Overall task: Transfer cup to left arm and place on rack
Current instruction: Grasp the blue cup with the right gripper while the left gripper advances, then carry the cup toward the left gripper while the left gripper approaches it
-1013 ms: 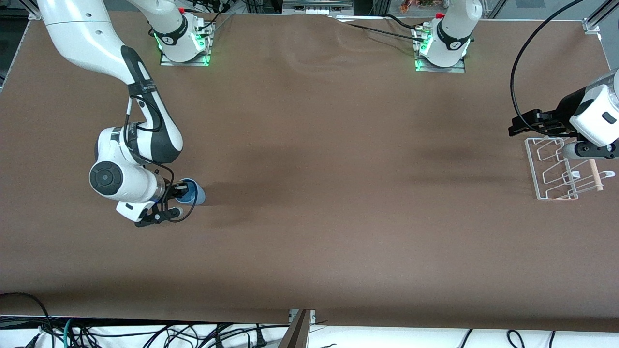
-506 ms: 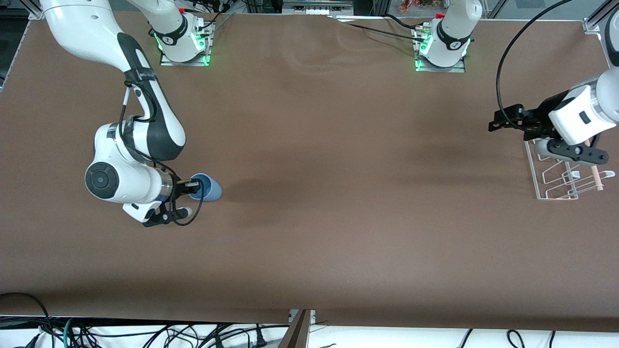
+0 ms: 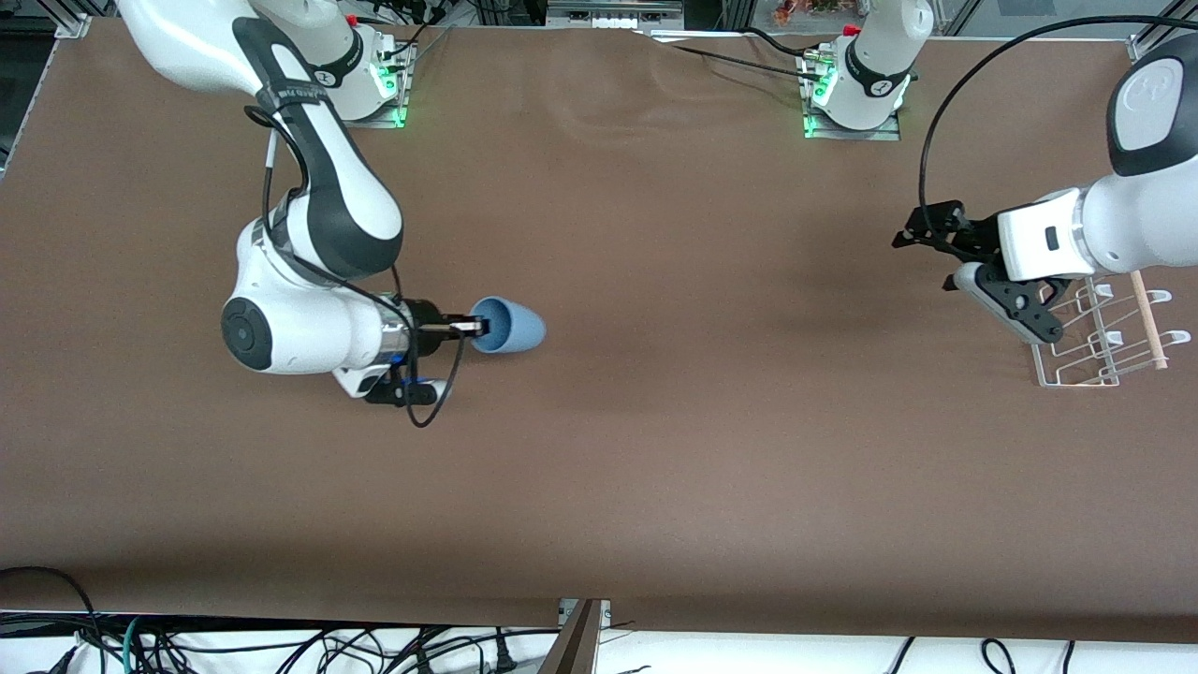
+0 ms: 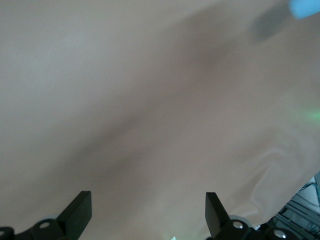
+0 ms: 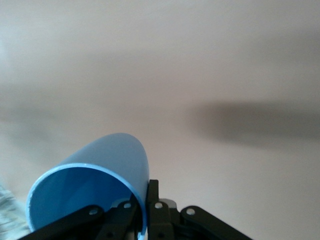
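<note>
My right gripper [image 3: 473, 327] is shut on the rim of the light-blue cup [image 3: 510, 326] and holds it on its side in the air over the brown table. In the right wrist view the cup [image 5: 95, 185] has one finger inside its mouth and one finger [image 5: 153, 197] outside its wall. My left gripper [image 3: 922, 236] is open and empty, in the air beside the rack [image 3: 1090, 332] at the left arm's end of the table. In the left wrist view its fingers [image 4: 80, 212] stand wide apart, and the cup [image 4: 306, 7] shows as a blue spot.
The brown tabletop [image 3: 655, 421] stretches between the two grippers. A pale wooden rod [image 3: 1147, 318] lies along one side of the rack. Cables hang past the table edge nearest the front camera [image 3: 281, 646].
My right arm has lifted the cup and carried it toward the table's middle, tipping it onto its side. My left gripper has swung away from the rack toward the middle.
</note>
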`<state>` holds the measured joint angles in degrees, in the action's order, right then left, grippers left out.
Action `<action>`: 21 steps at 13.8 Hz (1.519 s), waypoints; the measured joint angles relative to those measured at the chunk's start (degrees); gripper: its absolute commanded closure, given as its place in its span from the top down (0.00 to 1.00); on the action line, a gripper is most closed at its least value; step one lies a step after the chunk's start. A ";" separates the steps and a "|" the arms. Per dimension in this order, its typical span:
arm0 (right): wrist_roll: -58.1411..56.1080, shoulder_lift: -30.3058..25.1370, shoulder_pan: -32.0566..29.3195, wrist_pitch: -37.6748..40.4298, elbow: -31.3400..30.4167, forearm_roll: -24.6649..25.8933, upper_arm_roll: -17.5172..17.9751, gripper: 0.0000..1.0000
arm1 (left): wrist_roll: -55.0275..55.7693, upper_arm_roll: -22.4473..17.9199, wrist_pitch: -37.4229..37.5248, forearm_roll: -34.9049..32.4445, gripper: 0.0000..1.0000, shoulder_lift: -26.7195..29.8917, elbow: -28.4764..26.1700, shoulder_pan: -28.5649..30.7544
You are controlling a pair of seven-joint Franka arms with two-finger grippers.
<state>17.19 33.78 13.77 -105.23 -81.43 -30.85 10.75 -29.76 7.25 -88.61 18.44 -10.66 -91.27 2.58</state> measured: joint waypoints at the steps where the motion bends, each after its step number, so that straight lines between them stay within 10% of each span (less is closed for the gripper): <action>1: 2.72 0.00 0.38 -0.22 0.20 -2.87 1.33 0.00 | -3.47 1.08 -2.19 0.42 1.00 -0.09 -0.27 -0.03; 11: 35.50 0.04 19.93 -28.02 0.38 -15.37 2.98 0.00 | -36.57 6.87 -16.79 8.28 1.00 -1.11 -4.95 -0.15; 21: 42.48 0.03 21.43 -30.39 0.44 -15.62 2.49 0.00 | -69.58 9.52 -22.88 12.58 1.00 -1.20 -11.53 0.39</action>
<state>59.66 33.81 35.20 -135.62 -80.99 -46.47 13.24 -99.34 16.77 -111.49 31.01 -11.86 -102.80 2.97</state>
